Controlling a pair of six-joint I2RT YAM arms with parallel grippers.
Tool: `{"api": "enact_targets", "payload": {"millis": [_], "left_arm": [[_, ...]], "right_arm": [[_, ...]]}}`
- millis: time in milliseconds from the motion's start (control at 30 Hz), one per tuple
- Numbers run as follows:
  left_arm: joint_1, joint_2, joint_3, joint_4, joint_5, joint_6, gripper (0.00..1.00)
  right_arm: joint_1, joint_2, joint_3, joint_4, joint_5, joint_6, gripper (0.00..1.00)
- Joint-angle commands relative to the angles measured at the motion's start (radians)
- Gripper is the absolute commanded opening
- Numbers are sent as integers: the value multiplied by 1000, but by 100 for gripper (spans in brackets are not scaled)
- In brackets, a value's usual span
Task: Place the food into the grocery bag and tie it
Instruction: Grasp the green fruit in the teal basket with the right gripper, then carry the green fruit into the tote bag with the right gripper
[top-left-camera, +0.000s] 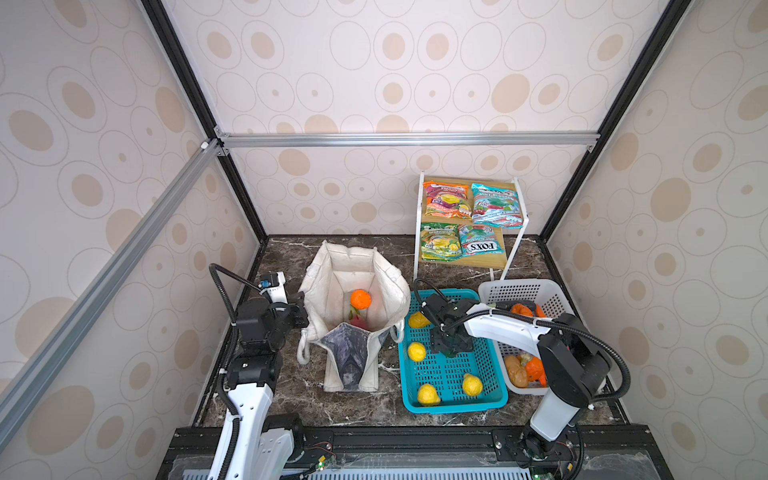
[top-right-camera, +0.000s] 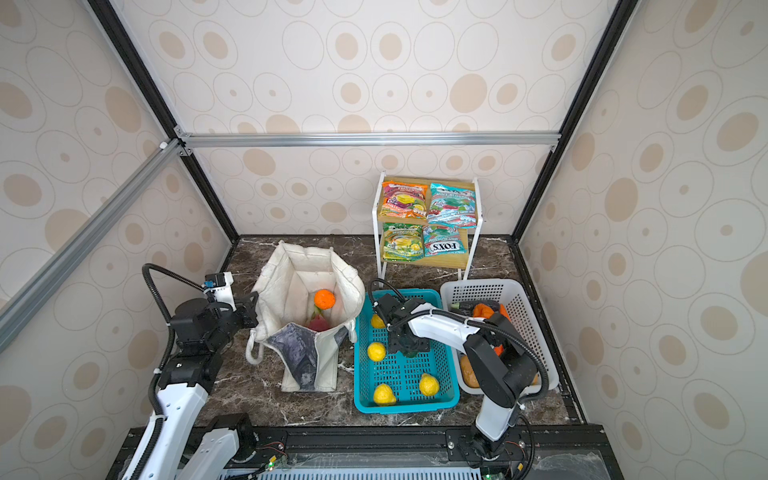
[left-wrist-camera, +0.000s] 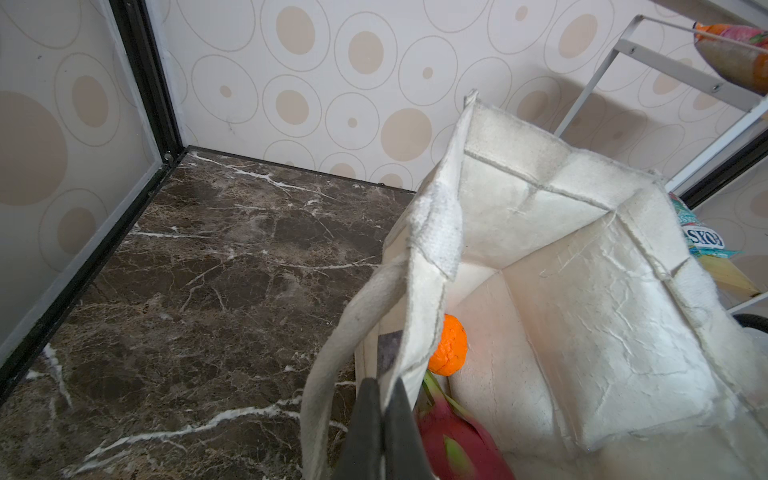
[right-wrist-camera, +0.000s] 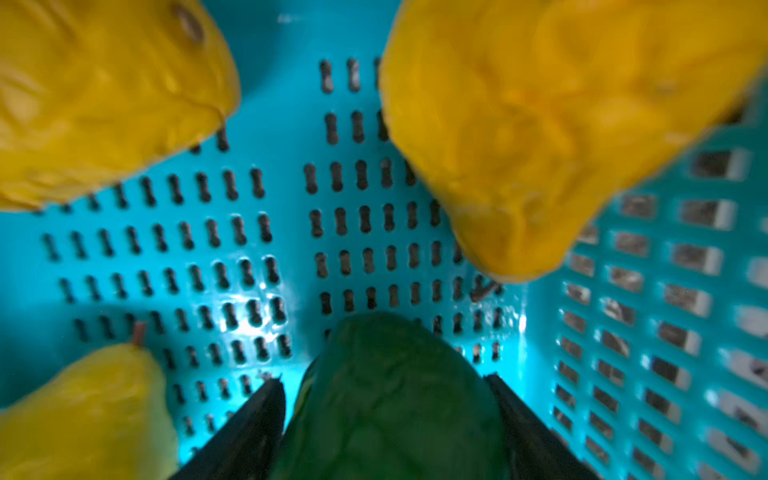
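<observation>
Clearly the loading step is in hand, not the tying: the grocery bag (top-left-camera: 332, 266) stands open toward the left edge of the surface with only an orange (top-left-camera: 360, 299) and a pink dragon fruit (left-wrist-camera: 453, 440) on its floor. The left claw (left-wrist-camera: 384, 384) is pinched tight on the bag's left rim, holding the mouth open. The right claw (right-wrist-camera: 384, 379) is down inside the teal basket (top-left-camera: 457, 405), just beside the bag toward the front edge. Its jaws stand on either side of a dark green fruit (right-wrist-camera: 390, 415) that rests on the basket floor among yellow fruits (top-left-camera: 416, 351). They sit close against it, but whether they grip it yet I cannot tell. Next, I judge, the move calls for a firm squeeze on that rounded fruit, a straight lift clear of the basket wall, and a short carry across to the bag's mouth. Candy packets (top-left-camera: 496, 205) on the rack at the far edge and produce in the white basket (top-left-camera: 515, 286) are yet to go in.
</observation>
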Motion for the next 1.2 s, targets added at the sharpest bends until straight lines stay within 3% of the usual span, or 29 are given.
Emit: {"api": "enact_targets", "payload": {"millis": [0,167,333,467,600,800,1067,1167], "left_arm": [[8,-13,16,14,-1,25,0],[7,-12,16,16,0,25,0],[8,-15,16,19,9,25,0],[8,-17,15,20,13,25,0],[7,-19,15,20,17,25,0],[7,-19,14,23,18,26,0],[8,-20,13,23,22,25,0],[8,-22,13,25,20,26,0]], "right_arm": [[3,11,9,-15,-15,13,66],[15,-68,37,-72,24,12,55],[19,-204,118,-153,69,-12,54],[22,-282,247,-164,46,-76,50],[36,-266,432,-163,8,-123,50],[131,-66,767,-179,-7,-199,50],[250,391,1287,-386,-46,-256,51],[263,528,1392,-435,-103,-246,51]]}}
